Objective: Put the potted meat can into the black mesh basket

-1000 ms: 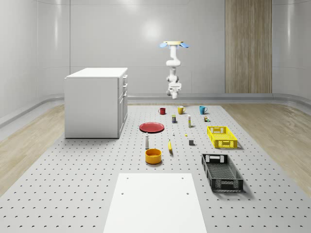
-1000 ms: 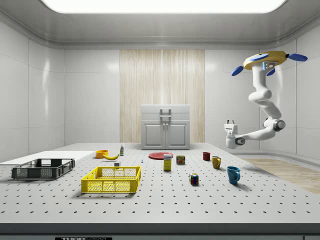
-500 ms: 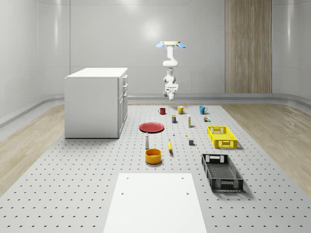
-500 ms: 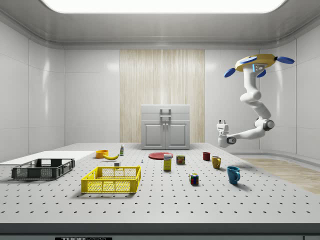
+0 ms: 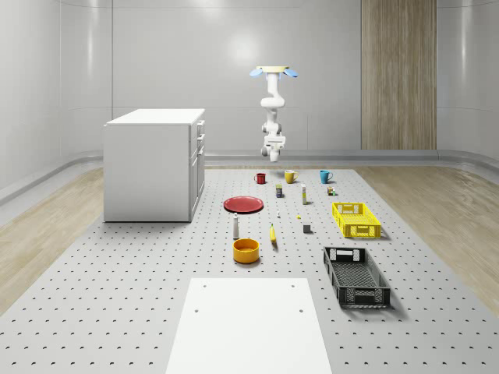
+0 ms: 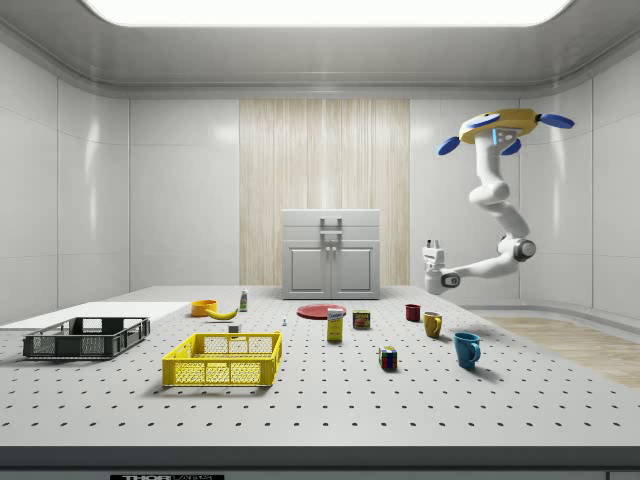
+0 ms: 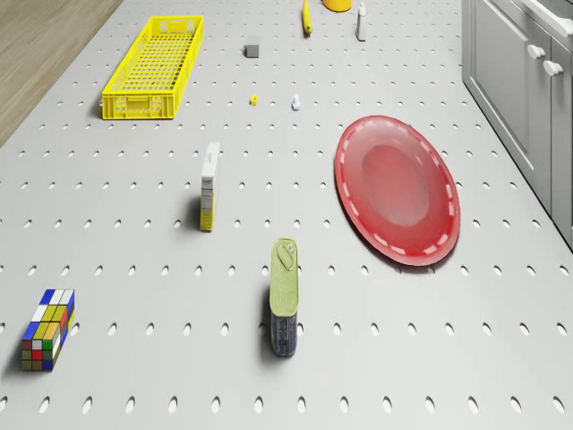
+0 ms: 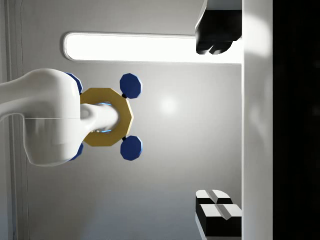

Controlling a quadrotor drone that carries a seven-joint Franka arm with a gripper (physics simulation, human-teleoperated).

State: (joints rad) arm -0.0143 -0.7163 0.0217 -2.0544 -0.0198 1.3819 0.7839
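While drone (image 6: 497,128) hovers high at side view's upper right, above mugs end of table, gripper (image 6: 433,250) points up, fingers wide, empty. Approach step. Potted meat can (image 7: 285,306) stands lower centre of drone view; black mesh basket (image 5: 355,276) whole-scene lower right. You need descent, wrist turned down.

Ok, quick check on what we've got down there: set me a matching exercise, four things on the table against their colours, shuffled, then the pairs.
Things
A. potted meat can
B. mesh basket
C. plate
D. slatted crate

Colours
1. red
2. yellow
3. blue sides, olive pull-tab top
4. black

Pairs: A-3, B-4, C-1, D-2
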